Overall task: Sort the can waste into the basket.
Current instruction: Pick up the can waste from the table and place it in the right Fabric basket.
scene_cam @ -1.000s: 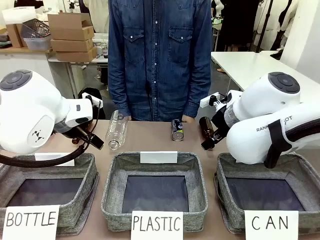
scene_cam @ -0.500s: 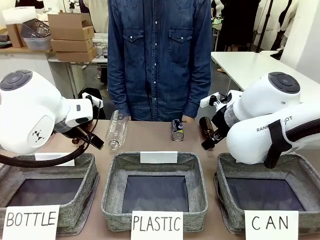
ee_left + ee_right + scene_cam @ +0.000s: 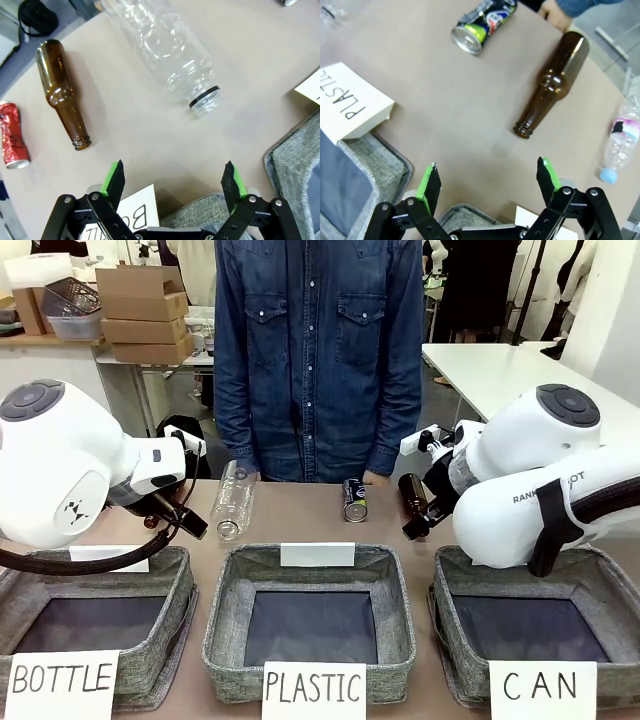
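A dark can (image 3: 354, 499) with yellowish print lies on the table near the far edge, in front of the person; the right wrist view has it (image 3: 482, 22) far ahead and left of my right gripper (image 3: 487, 182), whose jaws stand open over bare table. A red dented can (image 3: 12, 135) lies at the left edge of the left wrist view, well off to the side of my open left gripper (image 3: 175, 180). The grey basket (image 3: 470, 680) signed "CAN" stands at the front right, partly under my right arm (image 3: 540, 480).
Baskets signed "PLASTIC" (image 3: 225, 660) and "BOTTLE" (image 3: 160, 660) stand beside it. Brown glass bottles (image 3: 62, 95) (image 3: 552, 82), a big clear plastic bottle (image 3: 165, 50) and a small one (image 3: 620, 137) lie on the table. The person stands at the far edge, a hand (image 3: 555, 12) near the dark can.
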Controlling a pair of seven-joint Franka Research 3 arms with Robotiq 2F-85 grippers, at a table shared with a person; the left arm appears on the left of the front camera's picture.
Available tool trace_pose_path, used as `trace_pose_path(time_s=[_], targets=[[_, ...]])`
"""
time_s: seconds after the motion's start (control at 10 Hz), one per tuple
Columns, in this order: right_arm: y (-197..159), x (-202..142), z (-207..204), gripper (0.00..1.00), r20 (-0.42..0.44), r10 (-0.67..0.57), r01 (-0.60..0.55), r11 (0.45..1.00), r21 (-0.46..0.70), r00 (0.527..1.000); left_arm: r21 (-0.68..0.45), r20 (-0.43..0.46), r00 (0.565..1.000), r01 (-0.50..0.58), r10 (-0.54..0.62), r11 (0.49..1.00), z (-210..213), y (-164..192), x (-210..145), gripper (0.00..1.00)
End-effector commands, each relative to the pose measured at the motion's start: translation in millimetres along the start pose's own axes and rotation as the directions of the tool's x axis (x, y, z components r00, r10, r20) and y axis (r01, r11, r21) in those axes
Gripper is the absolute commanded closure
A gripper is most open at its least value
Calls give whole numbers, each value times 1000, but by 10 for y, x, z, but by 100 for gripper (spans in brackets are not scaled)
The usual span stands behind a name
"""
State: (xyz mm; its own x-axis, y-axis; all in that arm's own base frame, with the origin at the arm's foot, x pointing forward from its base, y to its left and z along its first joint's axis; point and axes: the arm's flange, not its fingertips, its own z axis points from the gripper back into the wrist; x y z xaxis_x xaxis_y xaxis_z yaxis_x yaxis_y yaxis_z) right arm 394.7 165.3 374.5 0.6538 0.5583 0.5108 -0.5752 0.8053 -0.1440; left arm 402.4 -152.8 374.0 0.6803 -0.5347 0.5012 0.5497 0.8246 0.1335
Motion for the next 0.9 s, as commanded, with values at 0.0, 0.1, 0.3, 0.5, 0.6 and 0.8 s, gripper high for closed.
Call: trace_pose_path(time_s=[0.0, 0.1, 0.3, 0.5, 0.6, 0.8], targets=[[-132, -137, 478, 0, 75, -56, 52, 997, 54, 996, -24, 17, 999, 43, -43, 999, 489, 60, -79, 0], [-197, -269, 837, 0, 136, -66, 61, 997, 39, 989, 12, 29, 997, 76, -76, 997, 867, 98, -177, 0], [-216, -486, 1245, 0, 215, -67, 77, 996, -38, 974, 80, 121, 986, 107, -117, 991, 1390, 42, -321, 0], [-362, 223, 1018, 0, 189, -99, 102, 995, -7, 977, 48, 87, 993, 76, -80, 996, 1112, 143, 208, 0], [-458, 224, 1253, 0, 223, -89, 101, 994, -43, 971, 48, 87, 993, 76, -80, 996, 1112, 143, 208, 0], [-496, 161, 1322, 0, 241, -196, 144, 965, 217, 951, -77, 43, 992, 124, -121, 989, 1544, 222, 202, 0]])
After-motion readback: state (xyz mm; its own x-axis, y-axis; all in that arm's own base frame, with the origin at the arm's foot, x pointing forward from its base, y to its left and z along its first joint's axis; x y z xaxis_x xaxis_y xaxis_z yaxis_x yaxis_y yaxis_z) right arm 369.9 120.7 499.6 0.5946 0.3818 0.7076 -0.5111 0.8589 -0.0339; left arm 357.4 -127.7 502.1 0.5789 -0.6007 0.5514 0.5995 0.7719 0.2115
